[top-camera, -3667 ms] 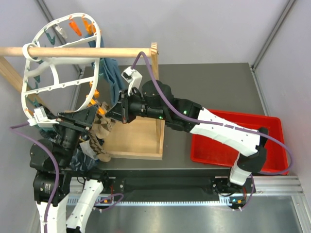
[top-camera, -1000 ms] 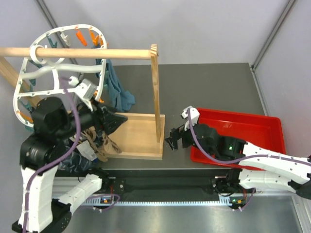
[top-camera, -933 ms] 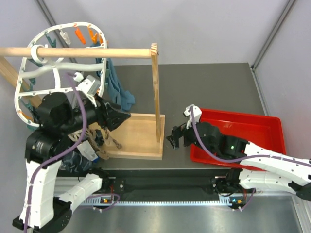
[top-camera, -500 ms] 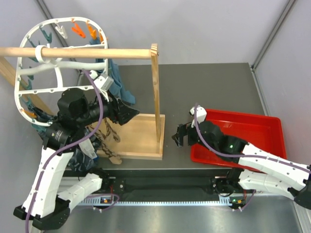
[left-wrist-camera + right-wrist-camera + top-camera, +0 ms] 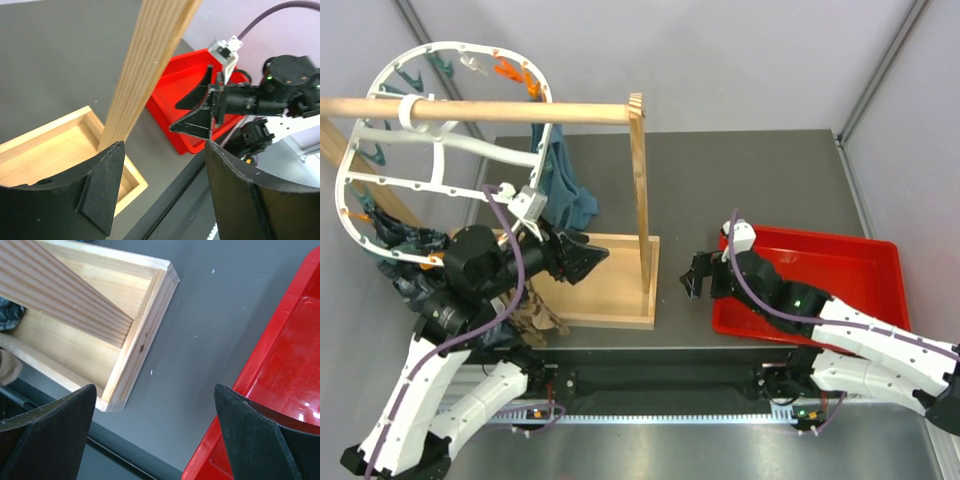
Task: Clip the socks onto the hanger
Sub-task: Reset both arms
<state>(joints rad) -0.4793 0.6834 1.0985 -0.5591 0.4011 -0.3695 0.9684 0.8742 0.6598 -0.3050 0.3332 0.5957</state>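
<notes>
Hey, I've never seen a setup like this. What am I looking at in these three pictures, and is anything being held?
These are two robot arms bolted to a table's edge. The wide picture looks down from above and shows the left arm and the right arm. The other two pictures come from small cameras on each wrist, so the dark shapes at their lower corners are that arm's own jaws. On the grey table are a wooden stand and a red tray. A white peg hanger hangs on the stand's rod, and a checked sock shows beneath the left arm. Both arms' jaws are open and hold nothing.
</notes>
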